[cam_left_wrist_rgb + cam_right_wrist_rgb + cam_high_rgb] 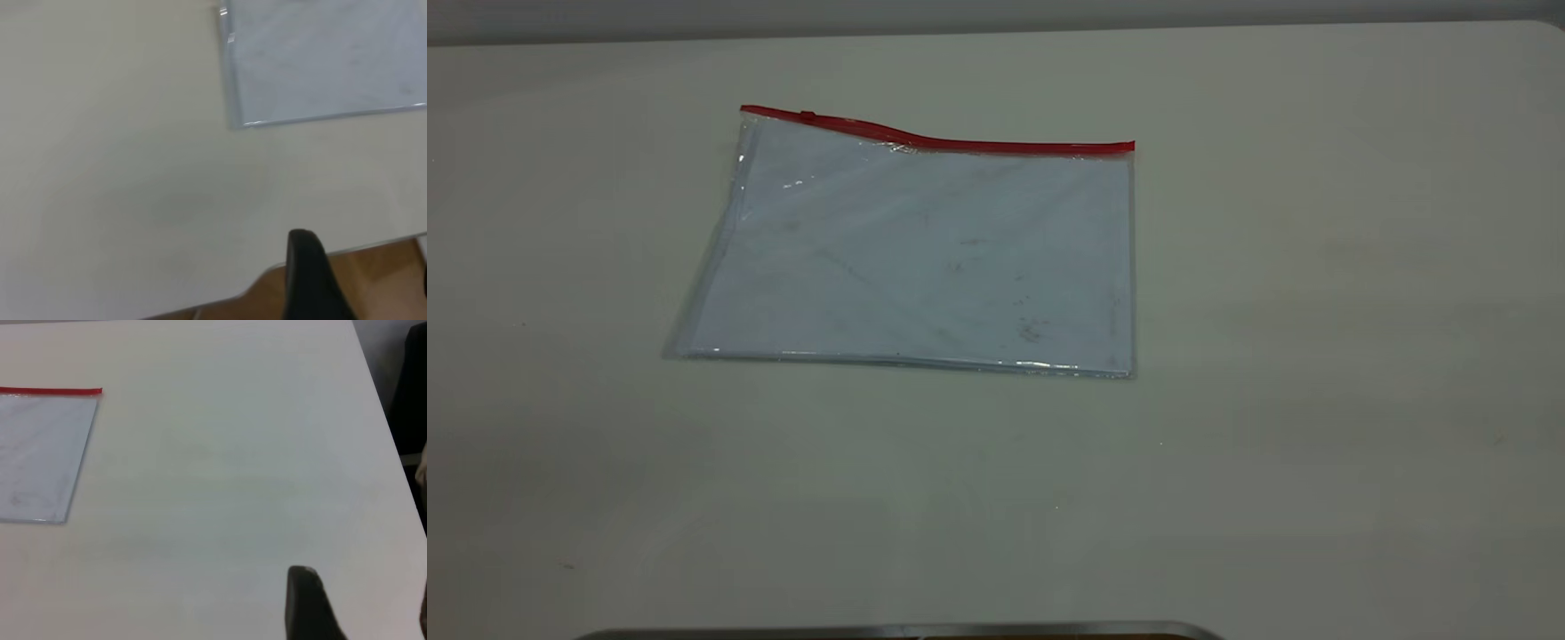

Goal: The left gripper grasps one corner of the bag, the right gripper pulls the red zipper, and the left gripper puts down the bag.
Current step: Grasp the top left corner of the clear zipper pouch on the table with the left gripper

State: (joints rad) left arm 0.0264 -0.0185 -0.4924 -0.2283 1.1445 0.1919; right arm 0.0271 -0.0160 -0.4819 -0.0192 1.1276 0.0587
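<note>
While bag (925, 258) lies flat on table (1316, 356) (zipper (960, 142) far side), both arms' finger gaps are open.

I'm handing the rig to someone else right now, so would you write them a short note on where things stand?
Left gripper: back near the table's near edge, well short of the bag, holding nothing; only one finger shows clearly.
Right gripper: also back, off to the bag's right, holding nothing.
The bag lies flat on the table, untouched. The red zipper runs along its far edge, with the slider tab near the left end.
Done: nothing yet.
Left: left gripper takes a corner, right gripper pulls the zipper, left gripper sets the bag down.
</note>
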